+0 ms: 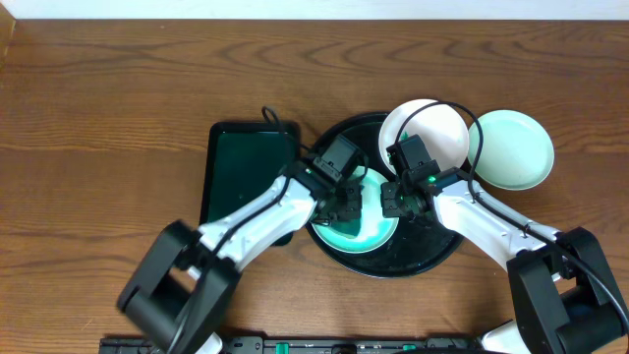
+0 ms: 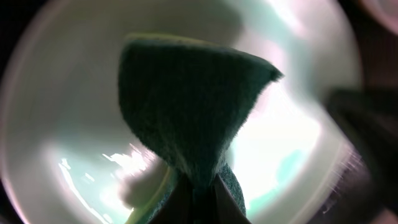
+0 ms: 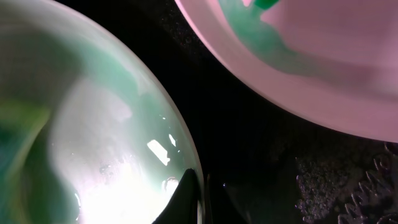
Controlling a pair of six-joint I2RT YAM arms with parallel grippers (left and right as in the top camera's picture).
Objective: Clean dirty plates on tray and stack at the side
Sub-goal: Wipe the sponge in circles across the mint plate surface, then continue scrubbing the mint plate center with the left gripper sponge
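Gripping a dark green sponge (image 2: 193,106) between closed fingers, your left gripper (image 2: 199,198) is hanging over the centre mint plate (image 2: 298,143), the sponge's broad end fanning out above the plate's glossy bowl. You cannot tell from the left wrist view whether the sponge is touching the surface.

Your right gripper (image 3: 202,198) is pinching the same plate's near rim (image 3: 112,155), one fingertip sitting inside the edge and the other just outside it, over the black tray (image 3: 249,143).

From overhead, both grippers are meeting at the middle of the tray (image 1: 432,246), the left gripper (image 1: 346,205) on the plate's left side and the right gripper (image 1: 398,202) on its right. The centre mint plate (image 1: 364,228) is lying inside the tray.

The white plate (image 1: 432,133) is sitting at the tray's upper right, overlapping the rim; in the right wrist view it (image 3: 323,68) is showing a green smear across its face.

The outer mint plate (image 1: 513,149) is resting on the wooden table (image 1: 98,118), off the tray and just beside the white plate.

A dark green rectangular tray (image 1: 246,167) is lying just left of the black tray, your left arm crossing its lower right corner.
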